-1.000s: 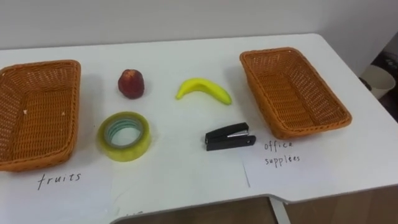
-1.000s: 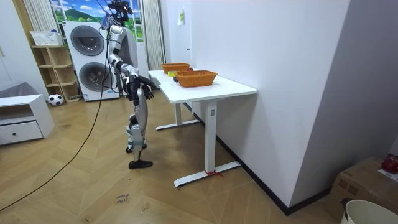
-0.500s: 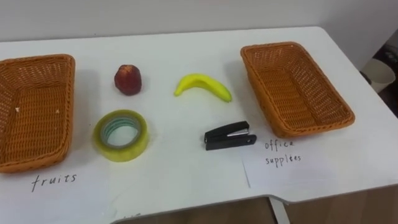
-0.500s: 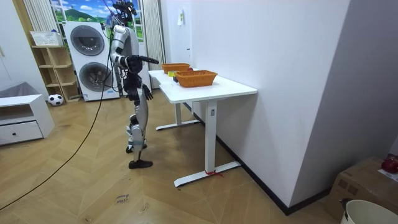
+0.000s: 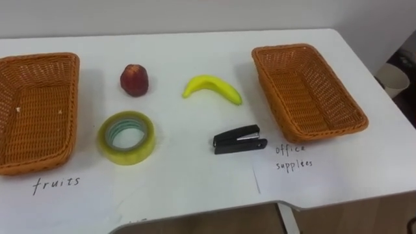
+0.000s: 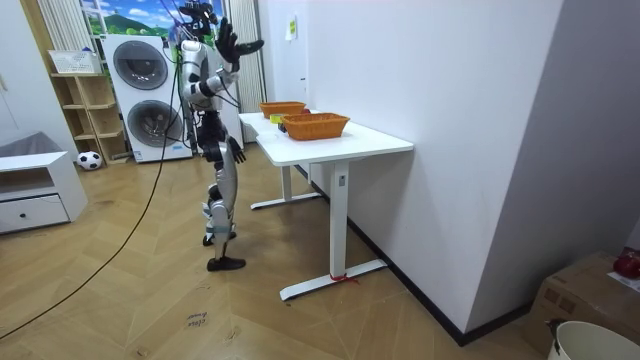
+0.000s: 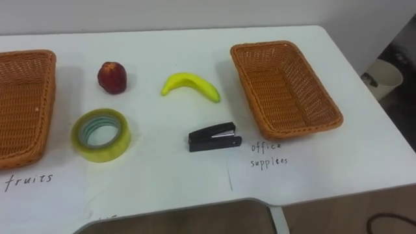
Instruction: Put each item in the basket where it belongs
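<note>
Right hand [image 6: 229, 42] aloft, seemingly open

Rough woven wicker basket [image 5: 309, 91]; glossy tape roll [image 5: 127, 156]; smooth matt table [image 5: 182, 179] (stapler [image 5: 239, 140] partly metal).

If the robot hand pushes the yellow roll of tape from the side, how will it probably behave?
The yellow roll of adhesive tape lies flat on the white table, so it would likely slide, not roll. Its ring looks stiff, probably keeping shape when gripped. Its open centre may offer an easy hold.
</note>
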